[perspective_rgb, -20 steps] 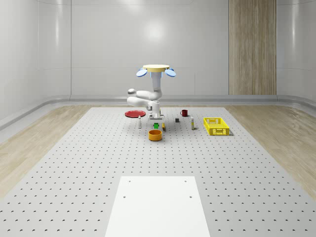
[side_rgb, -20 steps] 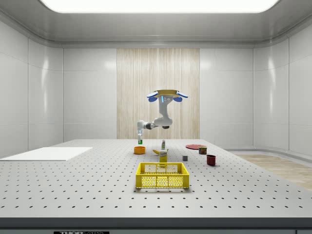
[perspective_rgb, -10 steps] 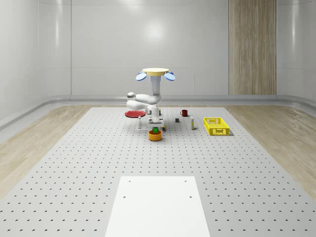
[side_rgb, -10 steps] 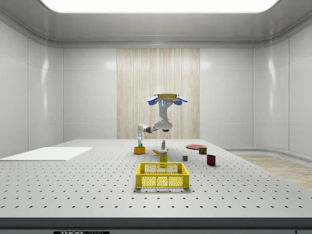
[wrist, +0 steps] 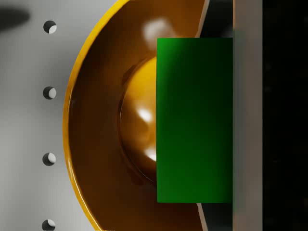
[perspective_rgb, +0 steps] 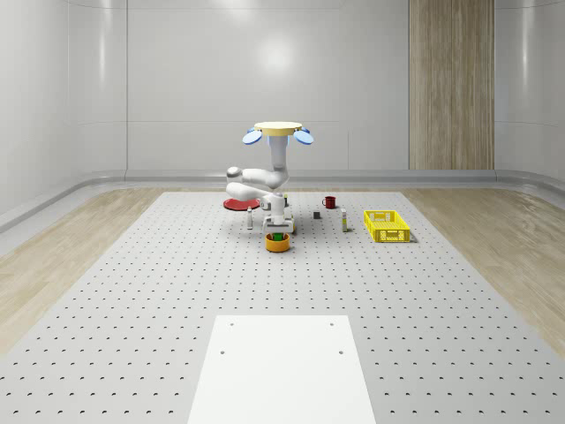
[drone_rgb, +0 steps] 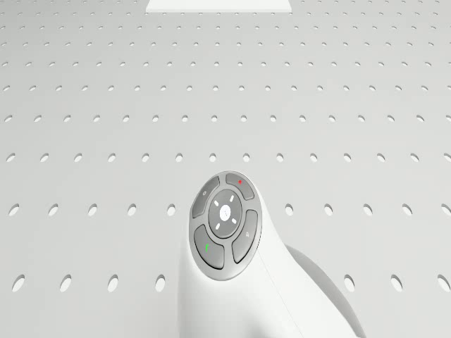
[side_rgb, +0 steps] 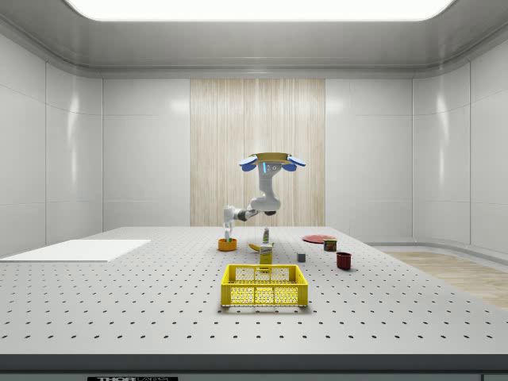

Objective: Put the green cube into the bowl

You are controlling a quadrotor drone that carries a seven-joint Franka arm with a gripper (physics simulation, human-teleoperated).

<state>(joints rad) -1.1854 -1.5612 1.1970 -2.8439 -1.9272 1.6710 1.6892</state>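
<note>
The drone [perspective_rgb: 278,129] hovers over the counter [perspective_rgb: 177,291]; its gripper [perspective_rgb: 278,231] grips the cube [wrist: 195,120] right above the bowl [wrist: 103,144]. Released off-centre, it might clip the rim and tumble out.

White-panelled room with a wood-slat wall panel [perspective_rgb: 450,84], a perforated grey table [perspective_rgb: 132,300] and a bright ceiling light [side_rgb: 258,8]

green cube [wrist: 195,120]: upright, square face showing, inside the bowl's rim | bowl [wrist: 103,144]: orange, glossy, upright on the perforated counter [perspective_rgb: 177,291]
</note>
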